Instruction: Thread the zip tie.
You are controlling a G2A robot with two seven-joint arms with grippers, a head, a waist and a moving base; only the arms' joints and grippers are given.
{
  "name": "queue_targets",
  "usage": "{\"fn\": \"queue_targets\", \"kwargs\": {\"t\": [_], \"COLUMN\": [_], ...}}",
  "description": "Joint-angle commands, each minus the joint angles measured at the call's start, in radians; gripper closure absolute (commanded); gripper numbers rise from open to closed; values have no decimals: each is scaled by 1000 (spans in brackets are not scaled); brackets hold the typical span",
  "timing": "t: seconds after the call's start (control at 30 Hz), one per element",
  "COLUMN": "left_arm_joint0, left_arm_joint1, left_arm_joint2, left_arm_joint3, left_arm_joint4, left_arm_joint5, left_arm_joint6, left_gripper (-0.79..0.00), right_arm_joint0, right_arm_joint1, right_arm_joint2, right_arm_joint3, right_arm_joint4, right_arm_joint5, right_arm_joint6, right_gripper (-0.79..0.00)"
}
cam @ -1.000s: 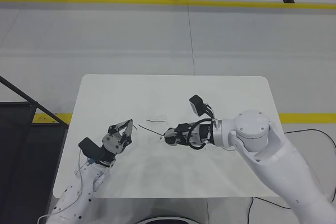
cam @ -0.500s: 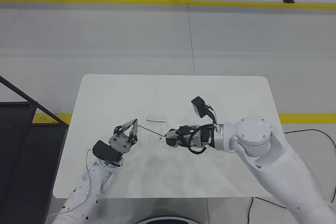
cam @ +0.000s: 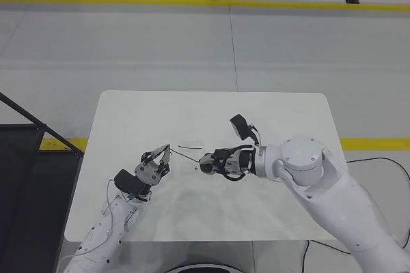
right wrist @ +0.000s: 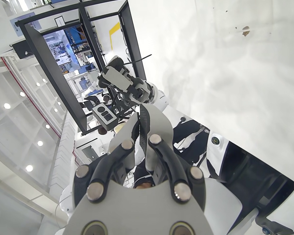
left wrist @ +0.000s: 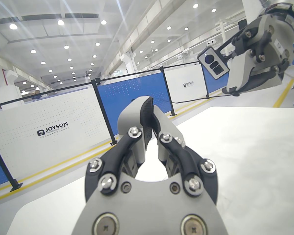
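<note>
The black zip tie (cam: 186, 157) runs straight, just at 9 o'clock of the middle of the table (cam: 287, 116). It forms no loop, so I judge the threading itself is all yet to do. The right claw (cam: 205, 164) is pinched tight on its 4 o'clock end. At its 10 o'clock end the left claw (cam: 167, 148) has its fingers closed tip to tip; whether they grip it I cannot tell. A spare zip tie (cam: 190, 145) lies flat at 12 o'clock.
</note>
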Motion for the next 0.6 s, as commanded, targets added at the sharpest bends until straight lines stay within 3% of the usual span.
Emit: {"fn": "queue_targets", "kwargs": {"t": [0.0,0.57], "left_arm_joint0": [0,0], "left_arm_joint1": [0,0], "left_arm_joint2": [0,0], "left_arm_joint3": [0,0], "left_arm_joint4": [0,0], "left_arm_joint5": [0,0], "left_arm_joint6": [0,0], "left_gripper": [0,0], "right_arm_joint0": [2,20], "right_arm_joint1": [-2,-14], "right_arm_joint2": [-2,0], "right_arm_joint3": [1,18], "right_arm_joint4": [0,17], "right_arm_joint5": [-1,15], "right_arm_joint6": [-2,-7], "right_gripper": [0,0]}}
